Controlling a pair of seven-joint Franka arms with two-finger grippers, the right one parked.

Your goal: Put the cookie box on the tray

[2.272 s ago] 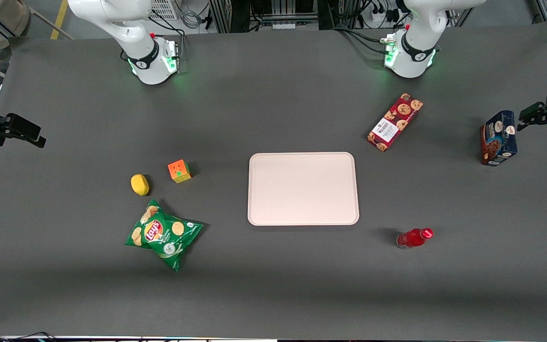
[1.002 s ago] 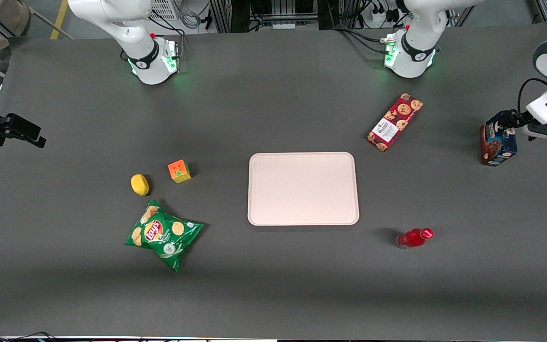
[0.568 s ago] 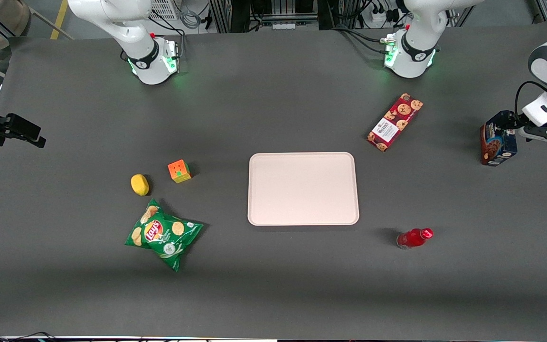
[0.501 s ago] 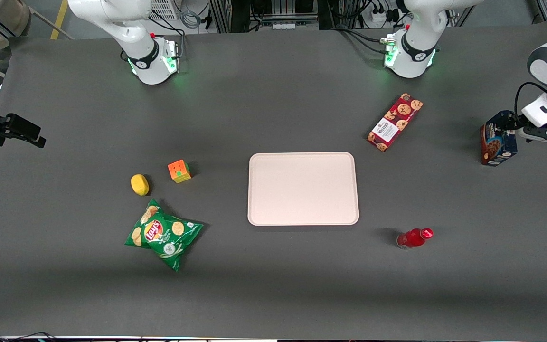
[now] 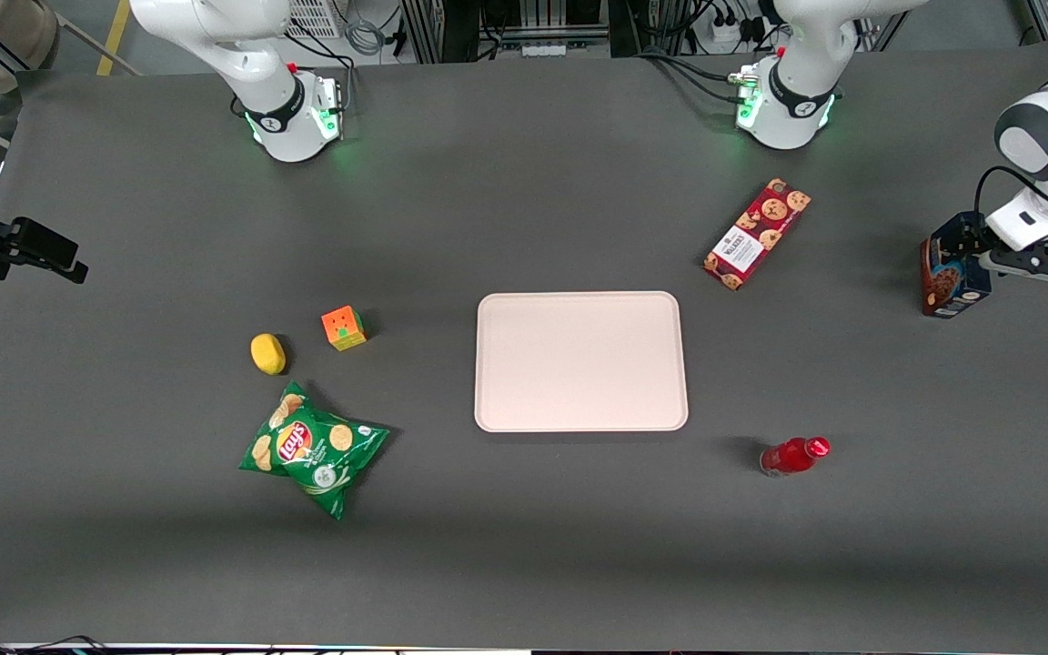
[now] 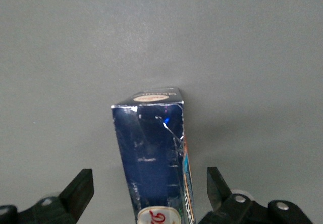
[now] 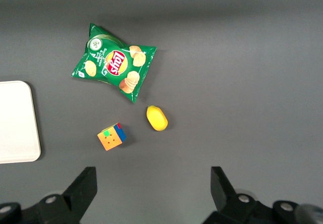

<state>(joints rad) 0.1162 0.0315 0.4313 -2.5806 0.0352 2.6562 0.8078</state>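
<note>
While my gripper (image 6: pixel 146 191) hangs spread wide around the small navy-blue cardboard cookie box (image 6: pixel 154 158), neither finger touches it; there is bare grey table on both sides between the fingers (image 6: pixel 81 188) and the carton. That box stands upright at the working arm's end of the table (image 5: pixel 524 546), well apart from the large pale pinkish-cream tray (image 5: pixel 580 360) with rounded corners and a low rim, which lies flat near the middle.

I judge the worst risk to be tipping. The box is tall and narrow, standing on a small base, so if one finger reaches it before the other, it may topple or twist out of line. Its blue face looks glossy and carries a crease or tear near the upper edge, so I suspect the card is thin: a hard squeeze may buckle it, while a light one may let the slick surface slip as I lift. The fingers are black and blunt-tipped.

On the way to the tray, a long red box printed with cookies (image 5: pixel 757 235) lies flat near my path, and a red bottle (image 5: pixel 793 455) lies nearer the front camera; a low carry could clip either. The tray's surface looks smooth and matte, so an upright box set down crookedly may fall over.
</note>
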